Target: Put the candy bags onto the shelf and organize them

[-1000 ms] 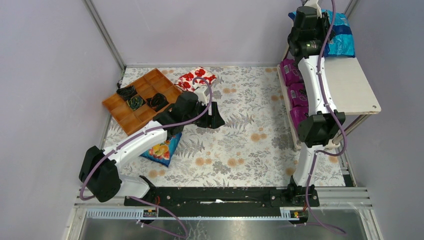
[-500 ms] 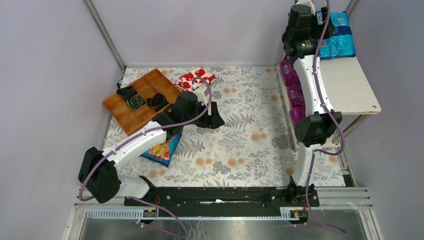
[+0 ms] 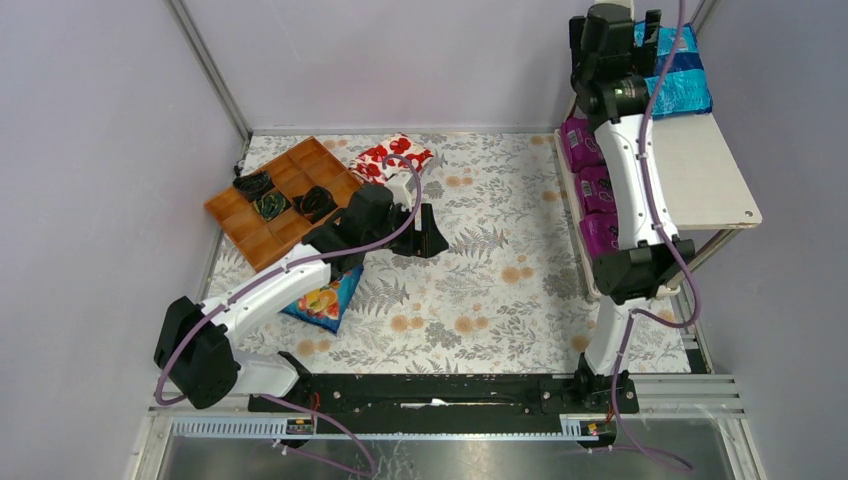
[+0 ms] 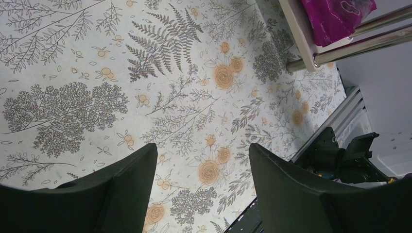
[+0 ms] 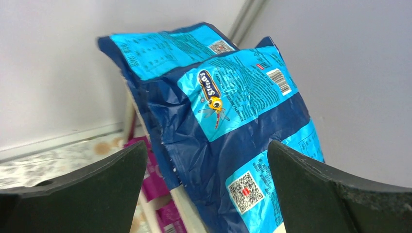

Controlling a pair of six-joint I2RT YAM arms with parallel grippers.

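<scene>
The shelf (image 3: 700, 170) stands at the right. Two blue candy bags (image 3: 680, 85) lie overlapping at the far end of its top board, and magenta candy bags (image 3: 592, 190) fill the lower tier. My right gripper (image 3: 615, 22) hovers open just over the blue bags (image 5: 233, 97), with nothing between its fingers (image 5: 206, 145). Another blue candy bag (image 3: 325, 300) lies on the flowered table, partly under my left arm. My left gripper (image 3: 425, 235) is open and empty above bare tablecloth (image 4: 201, 148). A magenta bag (image 4: 335, 17) shows at the shelf's corner in the left wrist view.
A brown compartment tray (image 3: 275, 200) with small dark wrapped pieces sits at the back left. A red-and-white flowered packet (image 3: 392, 157) lies beside it. The shelf's metal legs (image 4: 350, 41) stand near the right wall. A black rail (image 3: 440, 395) runs along the front.
My right gripper has opened, let go of the blue bag on the top board and drawn back slightly. The left arm has barely moved.
</scene>
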